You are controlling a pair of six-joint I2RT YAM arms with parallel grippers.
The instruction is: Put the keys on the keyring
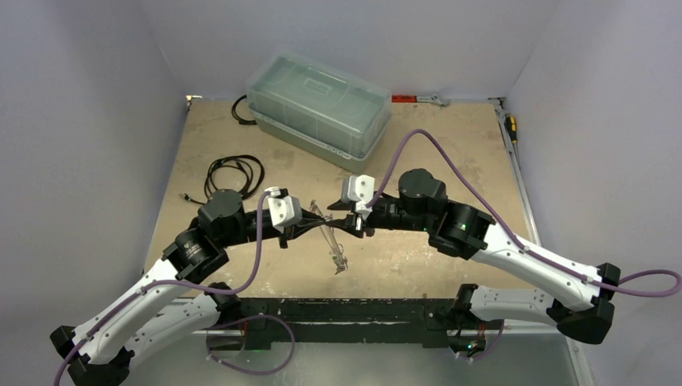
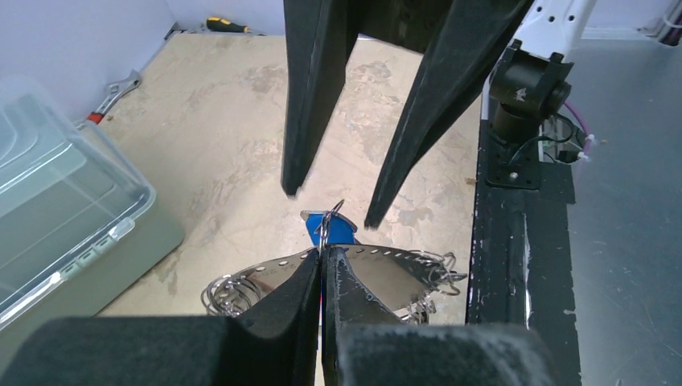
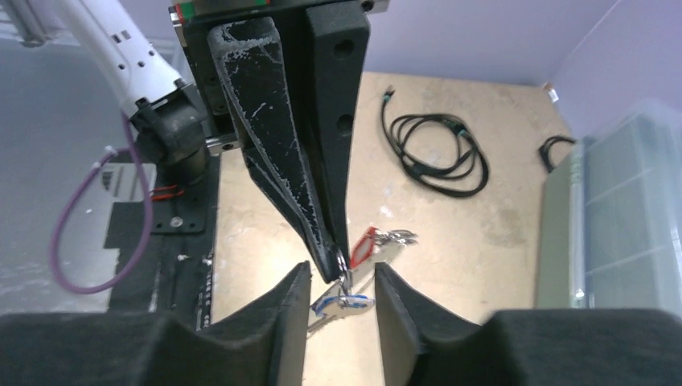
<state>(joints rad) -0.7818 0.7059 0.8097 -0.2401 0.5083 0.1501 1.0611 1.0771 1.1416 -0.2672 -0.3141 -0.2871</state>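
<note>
My left gripper is clamped shut on the rim of the keyring, which I hold tilted on edge over the middle of the table, with the keys bunched at its near end. My right gripper stands open just to the right, its fingers spread either side of my left fingertips. A blue key hangs there, with a red key close by.
</note>
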